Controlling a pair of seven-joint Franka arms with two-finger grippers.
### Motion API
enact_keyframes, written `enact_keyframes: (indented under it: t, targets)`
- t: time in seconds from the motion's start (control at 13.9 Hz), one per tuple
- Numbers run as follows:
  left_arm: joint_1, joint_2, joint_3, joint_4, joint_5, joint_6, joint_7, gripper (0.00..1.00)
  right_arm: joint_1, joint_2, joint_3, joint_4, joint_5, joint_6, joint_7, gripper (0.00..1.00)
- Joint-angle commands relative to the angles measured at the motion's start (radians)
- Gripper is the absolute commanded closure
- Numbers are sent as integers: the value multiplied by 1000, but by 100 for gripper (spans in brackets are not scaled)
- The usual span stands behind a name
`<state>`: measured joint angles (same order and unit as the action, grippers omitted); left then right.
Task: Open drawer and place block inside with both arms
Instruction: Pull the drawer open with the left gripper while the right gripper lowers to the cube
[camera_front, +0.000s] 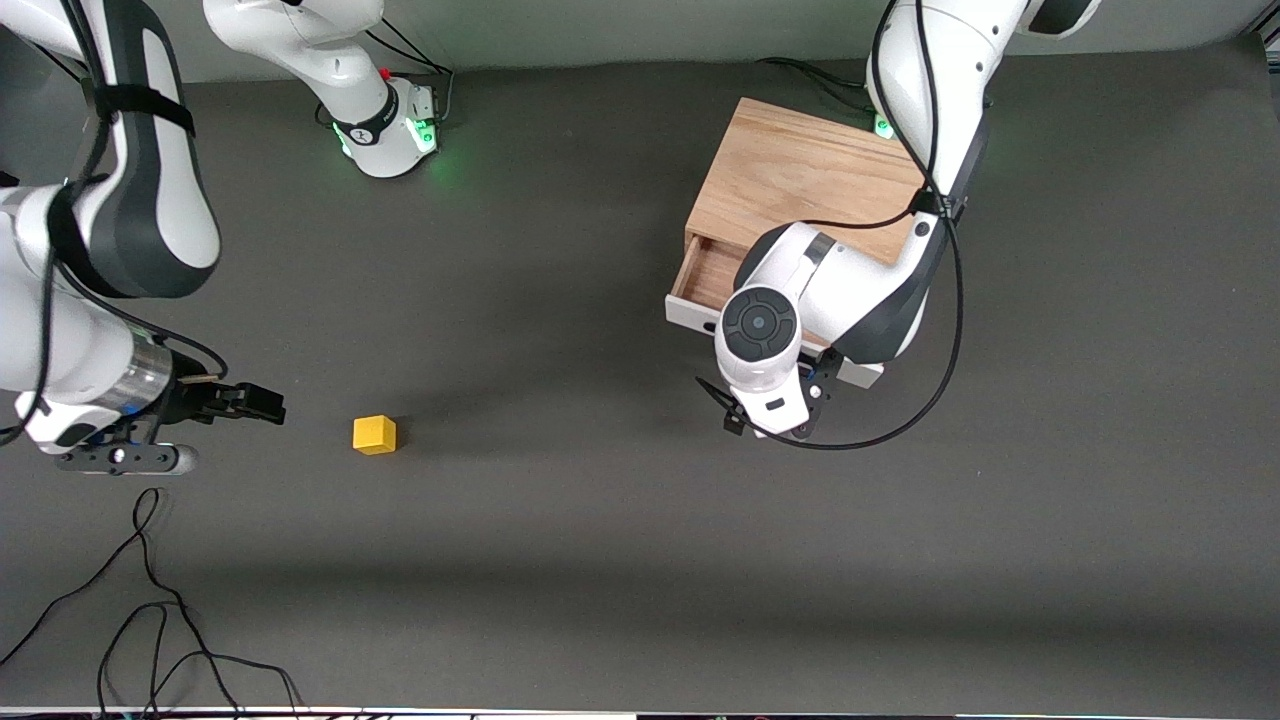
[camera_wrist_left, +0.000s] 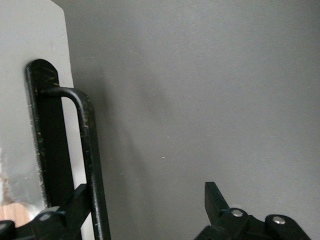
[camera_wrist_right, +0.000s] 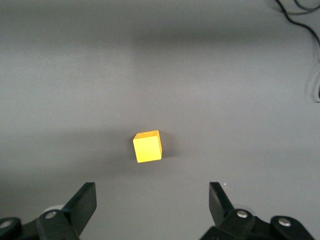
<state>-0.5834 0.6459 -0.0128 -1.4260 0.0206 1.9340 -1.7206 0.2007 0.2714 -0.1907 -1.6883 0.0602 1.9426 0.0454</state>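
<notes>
Oak makes up the single box (camera_front: 800, 175) on the dark grey table (camera_front: 600, 550), toward the left arm's end. Its one drawer (camera_front: 712, 272) is pulled partly out, showing a strip of wooden inside, and the white front panel (camera_front: 690, 318) faces toward the front camera, its long axis slanting slightly across the table. One black wire bar handle (camera_wrist_left: 90, 160) runs along that panel. The left arm bends down over the box from its base, wrist pointing down at the drawer front. In the left wrist view the left gripper (camera_wrist_left: 145, 210) has its fingers spread, one finger (camera_wrist_left: 75, 205) touching the handle's bar and the other well apart over bare table; it is not clamped on the bar. One small yellow cube, the block (camera_front: 374, 434), sits on the table toward the right arm's end, well apart from the box and nearer to the front camera. The right arm reaches in high with its forearm almost level. The right gripper (camera_front: 262, 403) is well above the block, pointing at it, fingers wide apart and holding nothing. Several loose black cables (camera_front: 150, 600) lie on the table nearer to the front camera.
</notes>
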Motion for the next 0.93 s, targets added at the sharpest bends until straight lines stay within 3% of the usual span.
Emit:
enact_keyframes:
  t: [0.0,0.65,0.86]
  targets:
    - [-4,49,7,85,8,13,-5,0,12,-14,-3,-135,4,132,1,0]
    - [-6,57,8,99,18,151,-4,0,31,103,2,-388,4,537,-84,0]
    - [25,37,8,137,18,126,-4,0,31,133,11,-396,16,575,-81,0]
